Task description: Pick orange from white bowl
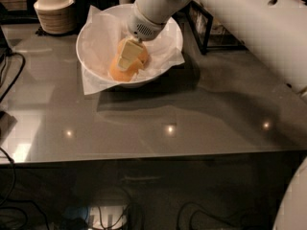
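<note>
The white bowl (pixel 175 28), lined with crinkled white paper, stands at the back of the grey table. An orange (pixel 115 72) lies inside it. My gripper (pixel 126 62) reaches down into the bowl from the upper right. A cream finger (pixel 128 53) lies across the front of the orange, and the other finger is hidden behind the fruit. The gripper appears partly open around the orange, which still rests low in the bowl.
A stack of small cream bowls (pixel 53 12) stands at the back left. A dark wire rack (pixel 207 30) is to the right of the bowl. Cables (pixel 10 68) hang off the table's left edge. My white arm (pixel 249 23) crosses the upper right.
</note>
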You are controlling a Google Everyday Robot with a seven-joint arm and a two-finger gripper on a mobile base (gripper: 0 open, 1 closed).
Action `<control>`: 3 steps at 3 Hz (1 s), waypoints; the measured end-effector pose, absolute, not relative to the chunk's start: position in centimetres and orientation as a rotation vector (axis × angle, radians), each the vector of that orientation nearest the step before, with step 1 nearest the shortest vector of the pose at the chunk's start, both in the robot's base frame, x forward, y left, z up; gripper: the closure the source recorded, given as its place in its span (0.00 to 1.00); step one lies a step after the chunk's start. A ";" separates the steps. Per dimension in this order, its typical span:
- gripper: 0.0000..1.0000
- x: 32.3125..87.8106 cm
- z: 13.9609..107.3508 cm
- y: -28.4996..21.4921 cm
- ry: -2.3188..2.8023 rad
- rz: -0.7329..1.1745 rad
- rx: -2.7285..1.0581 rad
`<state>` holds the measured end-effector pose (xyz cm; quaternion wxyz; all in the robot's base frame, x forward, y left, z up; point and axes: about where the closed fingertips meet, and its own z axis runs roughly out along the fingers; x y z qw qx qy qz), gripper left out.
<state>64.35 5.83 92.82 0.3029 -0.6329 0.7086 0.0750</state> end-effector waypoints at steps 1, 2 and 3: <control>0.30 64.3 92.8 5.8 1.877 0.199 -1.680; 0.48 64.3 92.8 5.8 1.877 0.199 -1.680; 0.72 63.6 93.0 6.1 1.954 0.227 -1.613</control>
